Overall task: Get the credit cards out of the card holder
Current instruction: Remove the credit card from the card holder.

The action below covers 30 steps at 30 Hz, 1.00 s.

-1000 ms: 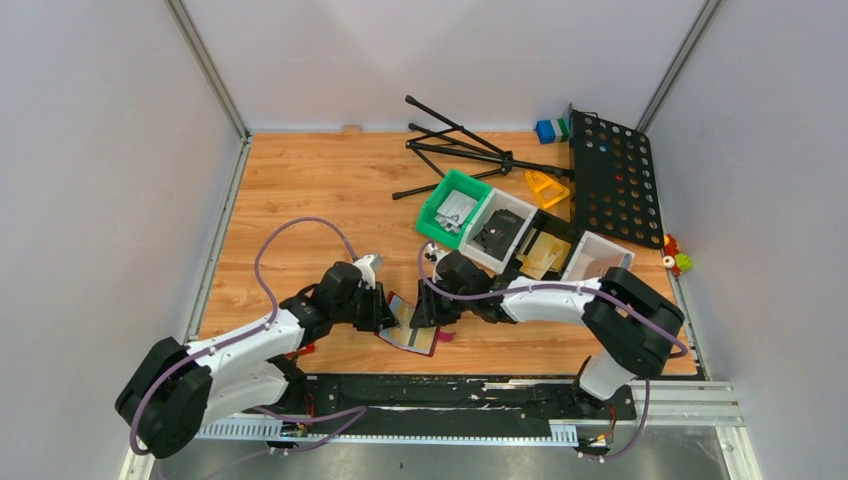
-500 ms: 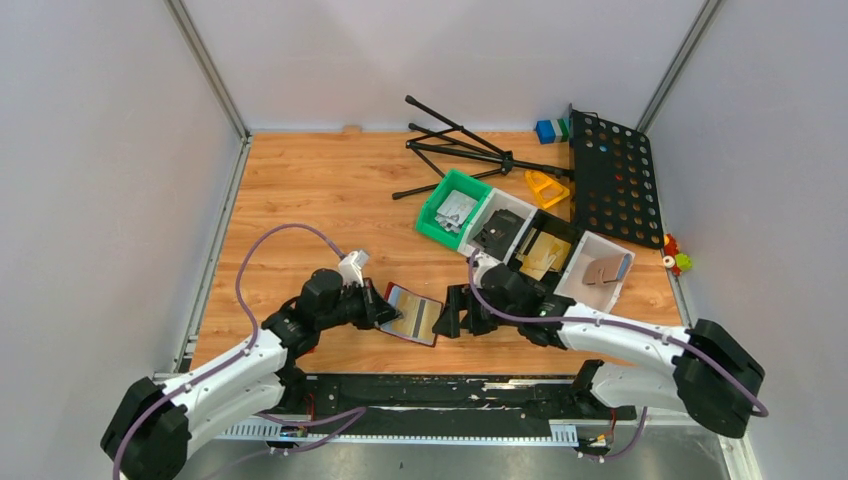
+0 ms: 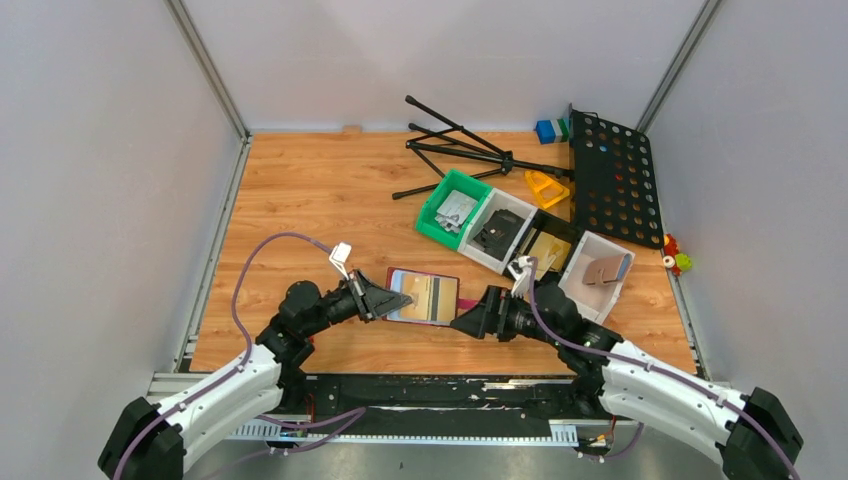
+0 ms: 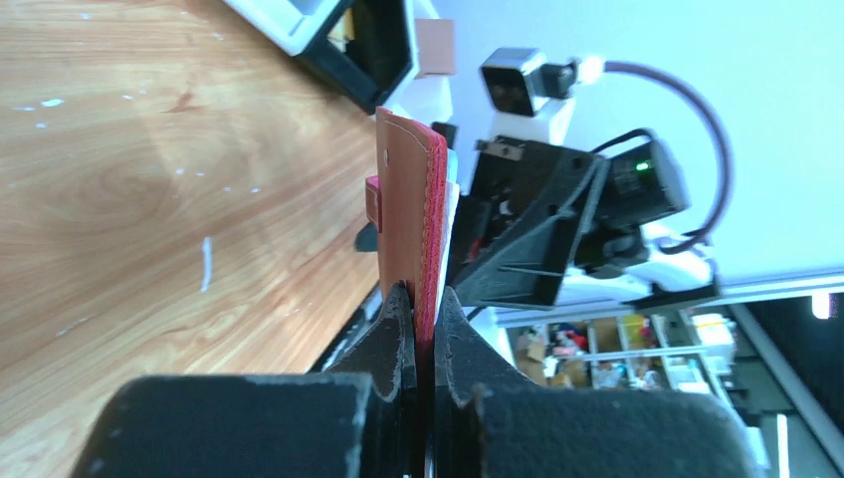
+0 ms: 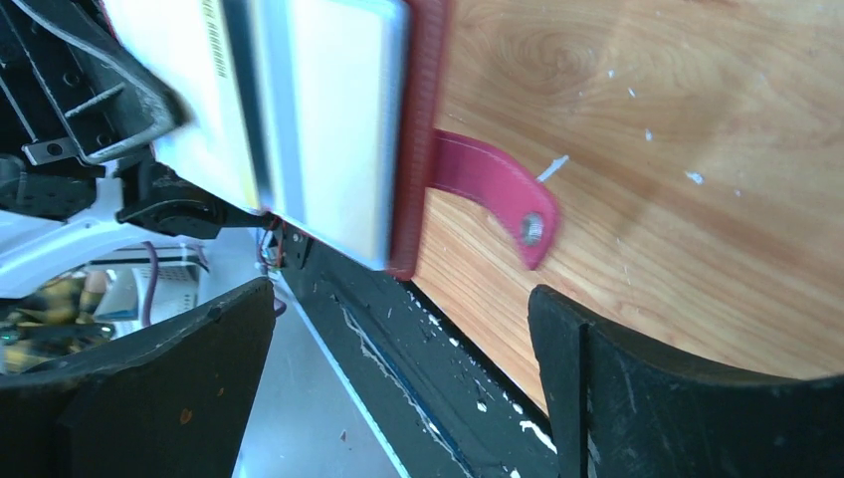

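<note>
The dark-red card holder (image 3: 447, 299) is held open above the wooden table, its inner side facing up. Pale credit cards (image 3: 428, 296) sit in its pockets. My left gripper (image 3: 401, 300) is shut on the holder's left edge; in the left wrist view the red edge (image 4: 430, 199) runs up from between the clamped fingers of that gripper (image 4: 423, 299). My right gripper (image 3: 466, 322) stands wide open just right of the holder, touching nothing. The right wrist view shows the cards (image 5: 328, 119), the red rim (image 5: 423, 100) and the snap tab (image 5: 493, 184) beyond my open right gripper (image 5: 398, 299).
Behind the holder stands a row of bins: a green one (image 3: 440, 222), then white ones (image 3: 594, 243). A folded black tripod (image 3: 460, 150) and a black perforated panel (image 3: 612, 175) lie at the back right. The black rail (image 3: 420, 385) runs along the near edge.
The right gripper opened wide and drew back to the right. The left arm swung the card holder rightward and turned it flatter, its inside now facing up.
</note>
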Available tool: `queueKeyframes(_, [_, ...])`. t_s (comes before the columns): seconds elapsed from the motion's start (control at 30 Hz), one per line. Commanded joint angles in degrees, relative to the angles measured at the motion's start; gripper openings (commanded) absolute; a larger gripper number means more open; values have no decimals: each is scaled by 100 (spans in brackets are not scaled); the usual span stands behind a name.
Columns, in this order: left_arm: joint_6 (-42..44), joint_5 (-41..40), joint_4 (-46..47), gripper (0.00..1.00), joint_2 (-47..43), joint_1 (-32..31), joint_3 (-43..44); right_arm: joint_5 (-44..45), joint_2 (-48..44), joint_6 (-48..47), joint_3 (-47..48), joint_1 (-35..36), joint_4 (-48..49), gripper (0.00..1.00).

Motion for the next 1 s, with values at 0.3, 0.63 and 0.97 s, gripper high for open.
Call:
queueKeyframes(0.3, [-1748, 480, 2995, 0, 520, 16, -149, -548, -662, 890, -392, -216, 2150, 98])
queueKeyframes(0.63, [-1905, 606, 3041, 0, 459, 17, -93, -773, -262, 1165, -367, -252, 3410, 59])
queueKeyframes(0.97, [-1555, 525, 2564, 17, 304, 33, -144, -833, -115, 1432, -458, -319, 3615, 0])
